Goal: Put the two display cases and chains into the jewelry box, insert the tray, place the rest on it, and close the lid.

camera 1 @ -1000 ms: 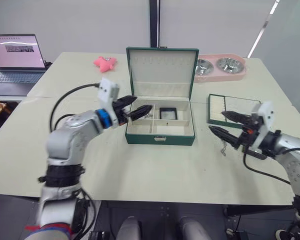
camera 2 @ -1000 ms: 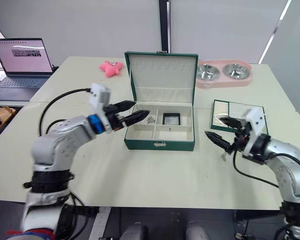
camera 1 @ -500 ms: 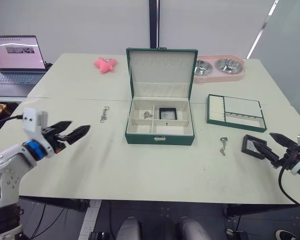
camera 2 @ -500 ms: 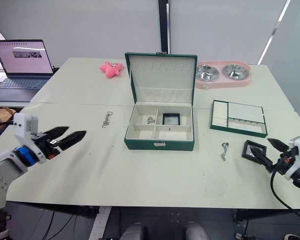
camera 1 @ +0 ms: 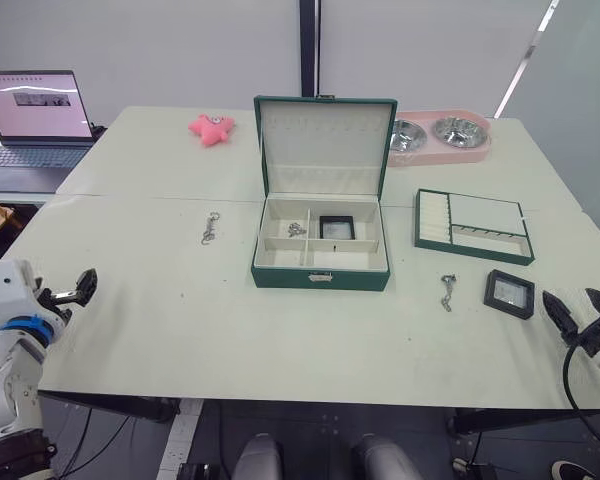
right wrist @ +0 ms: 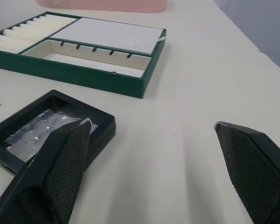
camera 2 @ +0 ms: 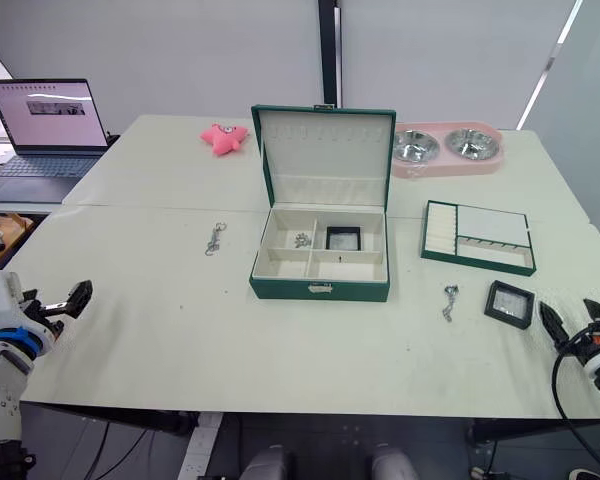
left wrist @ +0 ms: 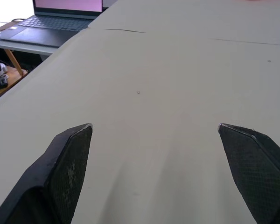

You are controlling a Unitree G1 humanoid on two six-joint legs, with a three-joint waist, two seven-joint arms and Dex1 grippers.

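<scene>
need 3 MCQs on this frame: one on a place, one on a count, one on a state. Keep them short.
1. Where is the display case that is not in the jewelry box?
A. on the table right of the box, in front of the tray
B. beside the laptop
C. in the pink bowl tray

2. How many chains lie on the bare table?
A. none
B. two
C. four

3. What state is the lid in?
A. shut and clasped
B. lying detached on the table
C. open, standing upright

Answers:
1 A: the black frame lies near the right end effector, nearer the robot than the tray.
2 B: one chain lies left of the box and one chain right of it.
3 C: the cream lining faces the camera above the open compartments.
</scene>
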